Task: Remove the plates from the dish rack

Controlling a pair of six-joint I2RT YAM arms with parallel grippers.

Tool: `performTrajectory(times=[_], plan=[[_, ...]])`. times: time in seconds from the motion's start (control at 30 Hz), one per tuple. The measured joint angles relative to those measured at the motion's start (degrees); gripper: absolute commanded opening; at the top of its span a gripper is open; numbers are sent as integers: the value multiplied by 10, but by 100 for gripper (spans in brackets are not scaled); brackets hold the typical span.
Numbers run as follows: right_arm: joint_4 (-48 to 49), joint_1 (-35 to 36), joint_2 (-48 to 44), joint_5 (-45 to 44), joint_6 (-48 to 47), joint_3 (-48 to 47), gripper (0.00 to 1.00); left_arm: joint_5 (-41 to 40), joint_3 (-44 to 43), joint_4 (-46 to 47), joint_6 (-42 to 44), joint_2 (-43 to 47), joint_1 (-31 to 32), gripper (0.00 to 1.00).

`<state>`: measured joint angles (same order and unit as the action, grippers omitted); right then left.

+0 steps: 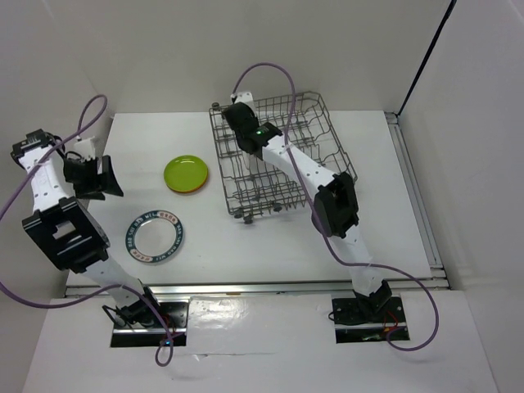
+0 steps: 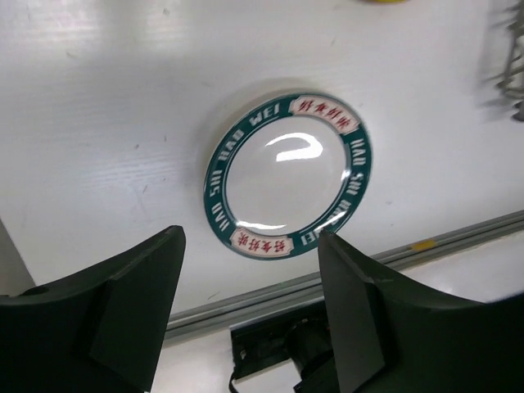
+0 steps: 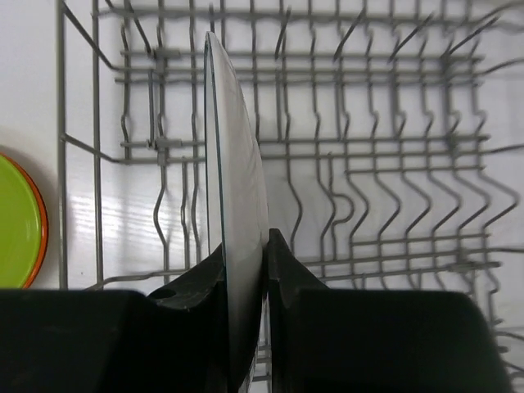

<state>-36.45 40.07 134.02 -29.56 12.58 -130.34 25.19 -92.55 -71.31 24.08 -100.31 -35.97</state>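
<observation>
Pale plate (image 3: pixel 233 164), edge-on, face unreadable, lower rim hidden in right jaws clenched on it, upright in dish rack (image 1: pixel 270 192); left jaws released over teal-rimmed plate (image 2: pixel 286 172) on table (image 2: pixel 98 98); lime plate (image 1: pixel 186 172) atop orange plate (image 3: pixel 43 225).

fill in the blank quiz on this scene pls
The right claw is shut on the pale grey-white round plate, which stands ___ in the grey wire dish rack.
The left claw is open, and the white teal-rimmed round plate lies flat on the ___.
The lime green round plate lies ___ the orange round plate.
Missing: upright; table; on
</observation>
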Motion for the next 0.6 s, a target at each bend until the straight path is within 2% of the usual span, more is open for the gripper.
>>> performTrajectory(times=[0.13, 0.2, 0.3, 0.37, 0.47, 0.6], plan=[[30, 14, -30, -55, -50, -12, 0, 50, -51, -23, 11, 1, 8, 90], [48, 19, -53, -69, -67, -17, 0, 69, -59, -28, 14, 1, 22, 91], [63, 22, -100, -36, -61, -11, 0, 98, -59, -35, 15, 8, 57, 94], [81, 21, -145, 25, -43, 21, 0, 125, -58, -30, 10, 18, 79, 97], [130, 19, -206, 165, -16, 94, 0, 168, -57, -12, -12, 38, 100, 100], [198, 21, -192, 390, 27, 120, 0, 200, -57, 25, -55, 55, 132, 100]])
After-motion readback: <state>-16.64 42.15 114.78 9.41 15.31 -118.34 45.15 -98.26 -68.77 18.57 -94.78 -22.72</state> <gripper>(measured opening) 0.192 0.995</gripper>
